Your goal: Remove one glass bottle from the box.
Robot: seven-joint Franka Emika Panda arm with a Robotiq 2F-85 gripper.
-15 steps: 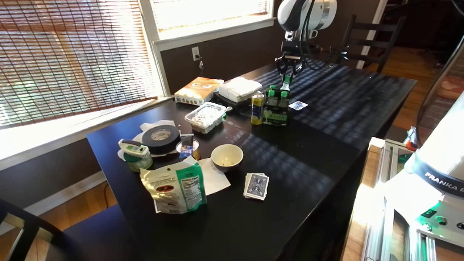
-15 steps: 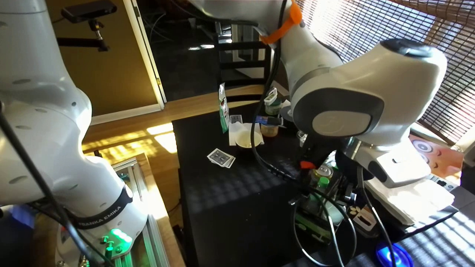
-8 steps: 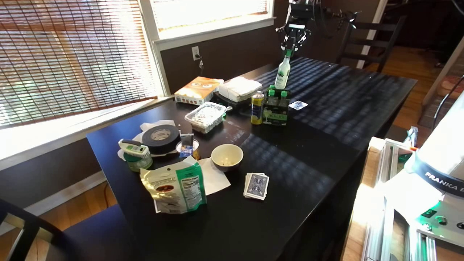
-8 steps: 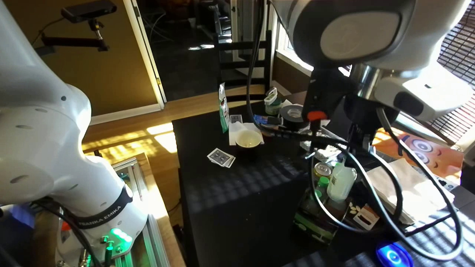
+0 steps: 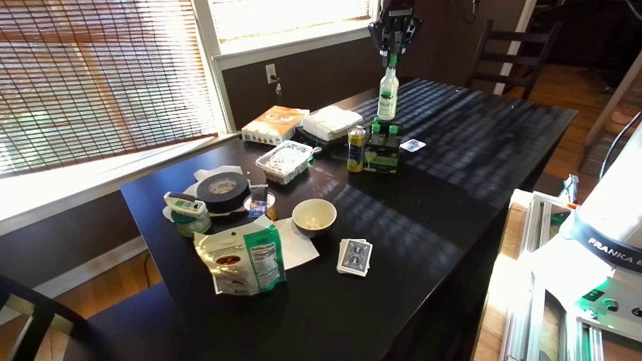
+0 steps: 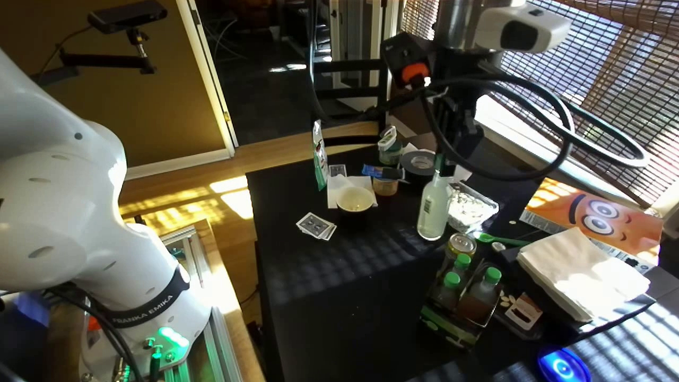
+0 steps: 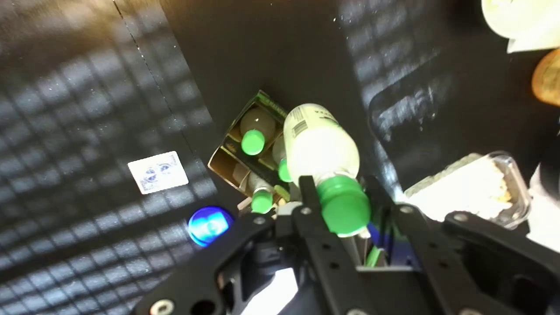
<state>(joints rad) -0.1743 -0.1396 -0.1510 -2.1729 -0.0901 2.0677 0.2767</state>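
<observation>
My gripper [image 5: 392, 58] is shut on the green cap of the glass bottle [image 5: 387, 98]. The bottle is pale whitish-green and hangs upright in the air, its base above the box [image 5: 381, 161] in that view. In an exterior view the gripper [image 6: 445, 159] holds the bottle [image 6: 434, 209] past the box [image 6: 450, 329], toward the bowl. In the wrist view the fingers [image 7: 340, 181] sit on both sides of the cap, and the bottle [image 7: 321, 142] hides part of the box [image 7: 227, 162]. Three green-capped bottles [image 6: 492, 276] stand in the box, and one compartment is vacant.
A yellow can [image 5: 356, 150] stands against the box. A clear tray of food [image 5: 285, 161], napkins [image 5: 331, 123] and an orange box [image 5: 275, 125] lie toward the window. A cream bowl [image 5: 314, 218], cards [image 5: 355, 257] and a tan packet [image 5: 243, 258] are farther along the table. A blue disc [image 6: 563, 365] lies near the box.
The bottle has been lifted out of the box in my gripper. It has moved up, then sideways away from the box toward the bowl, and now hangs straighter.
</observation>
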